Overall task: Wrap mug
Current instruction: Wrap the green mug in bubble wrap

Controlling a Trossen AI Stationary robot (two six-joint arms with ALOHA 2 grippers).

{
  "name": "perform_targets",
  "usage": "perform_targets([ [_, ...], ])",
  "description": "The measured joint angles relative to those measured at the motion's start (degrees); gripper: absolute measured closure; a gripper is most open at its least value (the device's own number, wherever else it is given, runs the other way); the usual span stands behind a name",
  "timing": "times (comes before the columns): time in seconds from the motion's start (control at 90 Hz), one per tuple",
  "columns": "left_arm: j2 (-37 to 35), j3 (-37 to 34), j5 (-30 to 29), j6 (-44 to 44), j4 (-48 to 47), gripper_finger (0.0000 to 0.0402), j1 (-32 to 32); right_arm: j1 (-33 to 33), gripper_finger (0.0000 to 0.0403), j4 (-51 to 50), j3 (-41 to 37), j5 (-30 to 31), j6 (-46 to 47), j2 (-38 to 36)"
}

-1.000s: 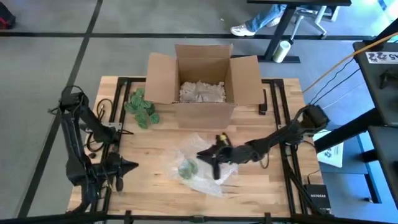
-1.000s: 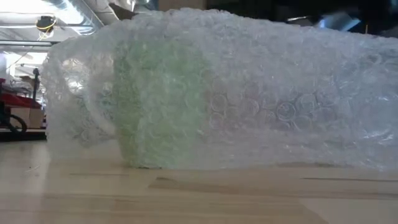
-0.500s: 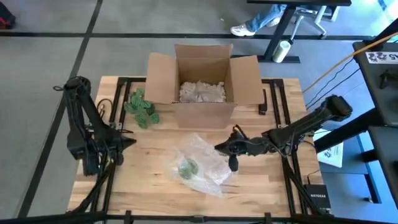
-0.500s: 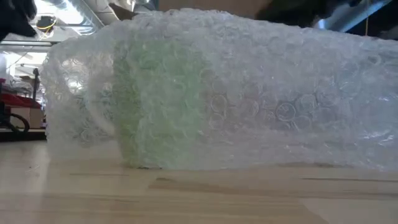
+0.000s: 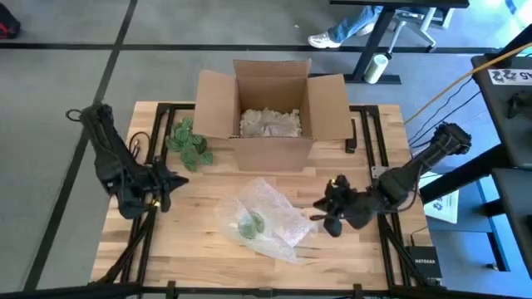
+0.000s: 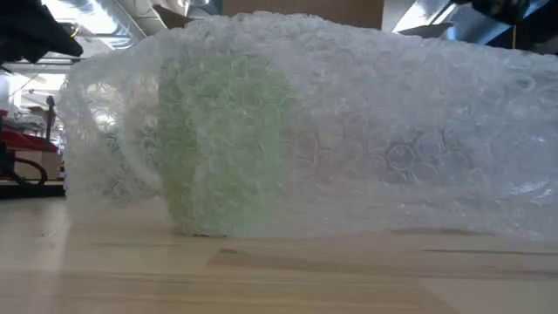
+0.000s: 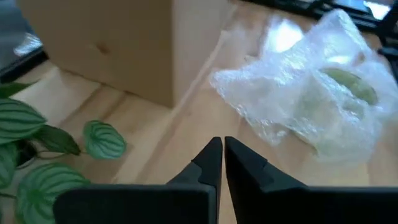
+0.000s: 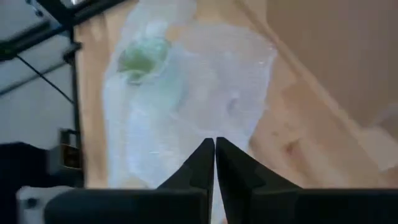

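Low view showed you a pale green mug (image 6: 225, 148) shrouded in crinkled clear bubble wrap (image 6: 392, 139); left gripper (image 7: 217, 149) and right gripper (image 8: 214, 146) had fingers pressed together, empty.

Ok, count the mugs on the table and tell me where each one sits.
1. The green mug lies inside the bubble wrap near the table's front centre, before the cardboard box. Packing fill in the box could hide others.
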Motion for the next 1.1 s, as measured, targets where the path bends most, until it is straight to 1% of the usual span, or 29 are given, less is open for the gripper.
perform_targets([
  [0.089,-0.57,0.00,3.09,6.55,3.92,0.0402,3.13,0.18,0.0401,-0.23,-0.12,0.00,0.15,1.60],
  [0.233,-0.85,-0.01,10.57,15.25,7.83,0.0402,9.91,0.16,0.0402,0.49,-0.12,-2.04,-0.04,5.30],
  [0.311,-1.00,-0.89,14.95,19.62,10.48,0.0402,14.24,0.16,0.0402,2.67,-0.12,-1.81,-0.46,7.61],
  [0.444,-1.41,-4.94,22.48,29.20,17.89,0.0402,22.10,-0.59,0.0402,8.93,-0.12,0.11,-6.25,9.76],
  [0.5,-1.73,-6.95,25.32,32.09,19.87,0.0402,25.54,-1.75,0.0402,11.03,-0.12,0.06,-8.78,9.90],
  [0.567,-1.99,-8.88,28.56,35.36,23.18,0.0402,29.70,-3.69,0.0402,12.53,-0.10,-0.20,-9.69,9.88],
  [0.611,-2.39,-9.81,31.12,38.17,25.34,0.0402,32.43,-5.18,0.0402,12.44,0.13,-1.87,-9.92,9.86],
  [0.678,-2.89,-10.56,35.50,43.15,29.31,0.0402,36.40,-7.27,0.0399,12.02,0.75,-6.15,-11.23,9.86],
  [0.767,-3.30,-10.95,41.20,48.47,33.37,0.0402,41.38,-9.53,0.0382,13.30,1.35,-9.57,-12.57,9.79],
  [0.833,-3.28,-10.97,44.05,49.11,34.25,0.0402,44.51,-10.72,0.0361,13.99,1.52,-11.00,-14.10,9.79],
  [0.922,-3.28,-10.97,46.13,47.02,33.60,0.0402,47.26,-11.63,0.0326,14.97,1.52,-13.24,-16.24,9.79],
  [1.0,-3.28,-10.97,47.37,44.94,33.42,0.0402,48.04,-11.57,0.0296,15.42,1.55,-15.63,-18.26,10.04],
  [1.1,-3.21,-10.97,47.48,42.68,35.04,0.0402,48.00,-11.47,0.0263,14.84,1.57,-18.89,-19.67,11.07],
])
